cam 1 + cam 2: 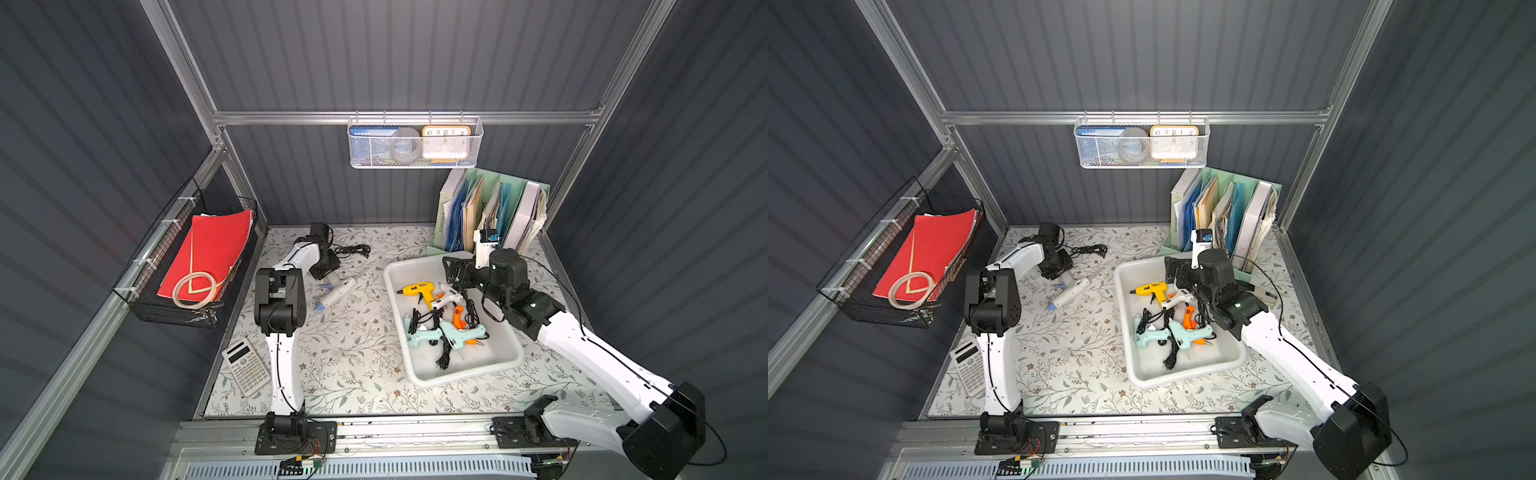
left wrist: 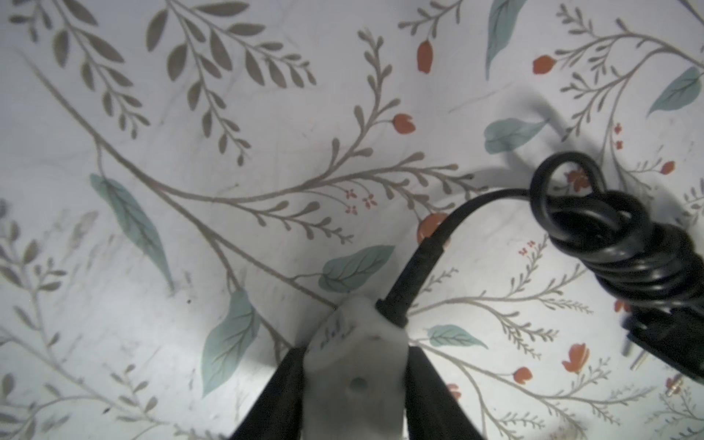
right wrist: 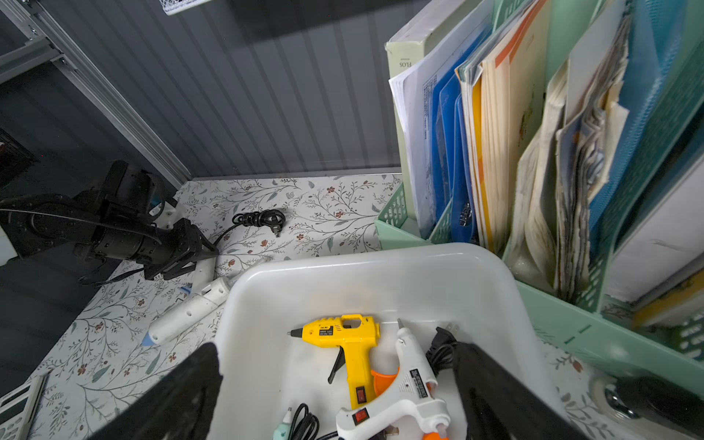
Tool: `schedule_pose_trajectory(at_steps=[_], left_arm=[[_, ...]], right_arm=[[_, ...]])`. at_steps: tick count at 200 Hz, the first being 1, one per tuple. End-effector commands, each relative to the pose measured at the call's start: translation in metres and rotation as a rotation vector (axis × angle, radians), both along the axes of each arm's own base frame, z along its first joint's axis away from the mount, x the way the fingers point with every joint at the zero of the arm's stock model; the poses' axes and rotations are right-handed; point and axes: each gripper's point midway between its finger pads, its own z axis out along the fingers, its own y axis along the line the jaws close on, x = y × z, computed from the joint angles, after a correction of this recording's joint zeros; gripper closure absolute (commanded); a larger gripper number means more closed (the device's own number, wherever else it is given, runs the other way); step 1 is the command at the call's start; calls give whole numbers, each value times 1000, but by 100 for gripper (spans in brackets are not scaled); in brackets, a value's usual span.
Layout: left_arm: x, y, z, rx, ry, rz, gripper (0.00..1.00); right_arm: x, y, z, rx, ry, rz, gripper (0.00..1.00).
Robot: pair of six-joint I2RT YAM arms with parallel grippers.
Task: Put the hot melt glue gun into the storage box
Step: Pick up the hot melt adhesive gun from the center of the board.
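Left arm (image 1: 284, 365) and right arm (image 1: 602, 353) have white shells, black joints, thin black cables.

I'm looking at a mock office desk inside a booth: grey ribbed walls (image 1: 374, 54), aluminium framing (image 1: 291, 117), a file rack (image 1: 505, 178) of folders (image 1: 473, 216) at upper right, a calculator (image 1: 246, 366) at lower left, a clock (image 1: 445, 141) at top centre.
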Motion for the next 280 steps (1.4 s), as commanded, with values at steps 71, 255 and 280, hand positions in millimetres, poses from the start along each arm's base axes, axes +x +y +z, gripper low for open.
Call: schedule_pose_trajectory(at_steps=[71,255,280], left_arm=[[-50,0,-28,182,231,0,43],[-40,-15,172,-35,-381,185,100],[-39,-27,197,-167,-488,213,100]], right_arm=[[-2,-3,7,14,-36,-16,1],[2,120,-16,257,89,376,1],[-1,156,-8,308,65,497,5]])
